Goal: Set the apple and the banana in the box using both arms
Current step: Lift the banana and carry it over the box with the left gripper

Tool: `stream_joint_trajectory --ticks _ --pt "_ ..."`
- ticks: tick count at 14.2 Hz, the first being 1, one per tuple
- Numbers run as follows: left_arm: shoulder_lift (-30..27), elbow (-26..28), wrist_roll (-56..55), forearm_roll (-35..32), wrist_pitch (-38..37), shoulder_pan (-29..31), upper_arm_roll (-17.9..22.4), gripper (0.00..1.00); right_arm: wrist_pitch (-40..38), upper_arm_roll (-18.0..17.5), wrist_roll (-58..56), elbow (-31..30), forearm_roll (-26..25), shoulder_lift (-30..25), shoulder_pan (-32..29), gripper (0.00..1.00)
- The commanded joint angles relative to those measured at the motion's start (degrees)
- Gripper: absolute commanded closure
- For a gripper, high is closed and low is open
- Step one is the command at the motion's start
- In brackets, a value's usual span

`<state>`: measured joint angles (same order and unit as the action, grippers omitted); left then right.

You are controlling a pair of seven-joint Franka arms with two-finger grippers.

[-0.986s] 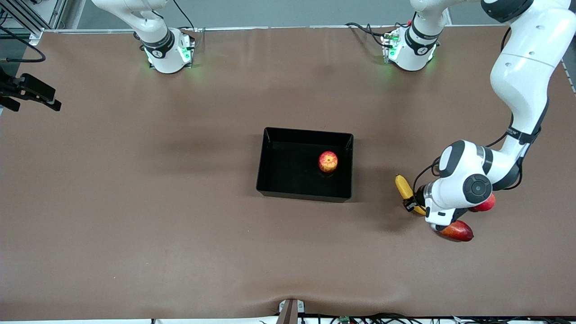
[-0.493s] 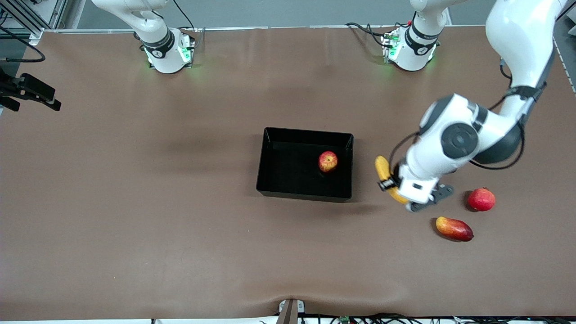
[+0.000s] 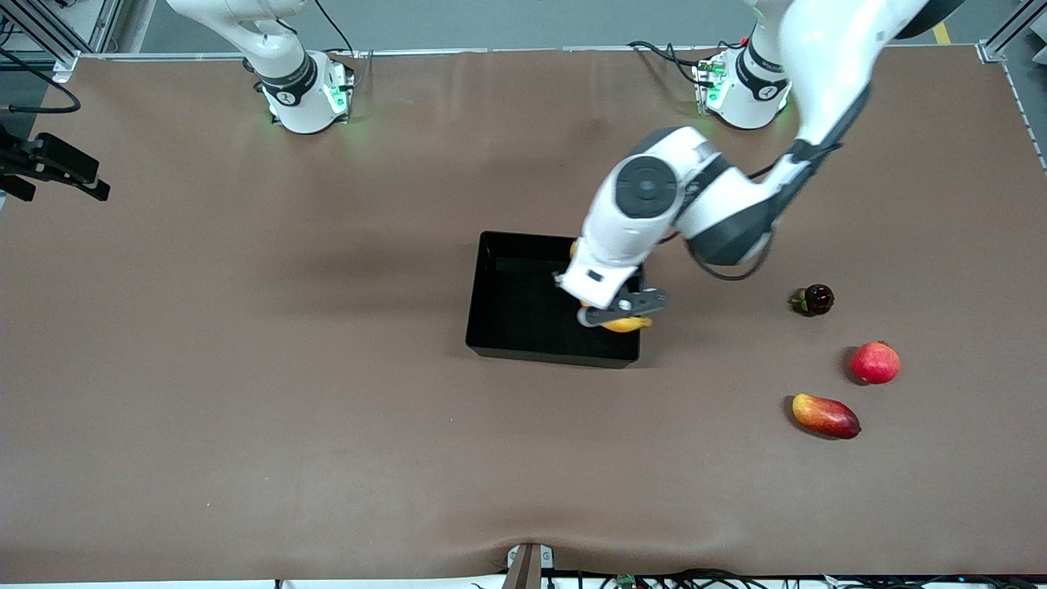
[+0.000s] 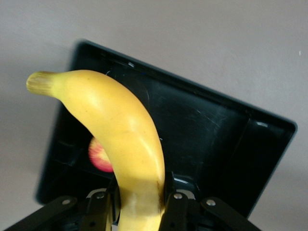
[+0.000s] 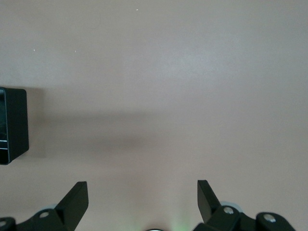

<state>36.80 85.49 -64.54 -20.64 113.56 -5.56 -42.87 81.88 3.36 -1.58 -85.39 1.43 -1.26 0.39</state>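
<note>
My left gripper is shut on the yellow banana and holds it in the air over the black box, above the box's end toward the left arm. In the left wrist view the banana runs out from between the left gripper's jaws. Under it the red-yellow apple lies on the floor of the box. In the front view the arm hides the apple. My right gripper hangs open over bare table with nothing between its fingers, and that arm waits.
Toward the left arm's end of the table lie a small dark round fruit, a plain red round fruit and a red-yellow mango. The end of the black box shows at the edge of the right wrist view.
The left arm has lifted the banana off the table beside the mango and carried it across to above the box. Its move uncovered the red and dark fruits. The right arm is still.
</note>
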Motion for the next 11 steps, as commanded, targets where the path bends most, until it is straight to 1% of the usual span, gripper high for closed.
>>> stream_joint_trajectory --ticks 1,2,3,4,5,7,11 --pt "3.53 -5.94 -0.85 -0.72 0.51 -12.41 10.48 1.0 -0.14 -0.11 -0.44 -1.45 0.77 -1.46 -0.48 0.0" --pt "4.59 -6.82 -0.94 -0.46 1.74 -16.29 14.09 1.0 -0.14 -0.11 -0.35 -1.45 0.77 -1.46 -0.48 0.0" --pt "5.9 -7.88 -0.85 -0.28 3.23 -19.63 16.74 1.0 -0.14 -0.11 -0.27 -1.45 0.77 -1.46 -0.48 0.0" --pt "7.13 -8.67 -0.76 -0.28 4.03 -21.75 18.59 1.0 -0.31 -0.11 -0.18 -1.45 0.77 -1.46 -0.56 0.0" --pt "8.45 -9.11 -0.76 -0.28 5.25 -23.08 19.4 1.0 -0.32 -0.11 -0.18 -1.45 0.77 -1.46 -0.65 0.0" --pt "10.65 -9.29 -1.29 -0.28 9.29 -24.32 19.76 1.0 -0.32 -0.11 -0.18 -1.36 0.77 -1.37 -0.83 0.0" --pt "14.26 -9.21 -1.2 -0.37 11.93 -25.64 20.54 1.0 -0.4 -0.11 -0.18 -1.36 0.77 -1.37 -0.83 0.0"
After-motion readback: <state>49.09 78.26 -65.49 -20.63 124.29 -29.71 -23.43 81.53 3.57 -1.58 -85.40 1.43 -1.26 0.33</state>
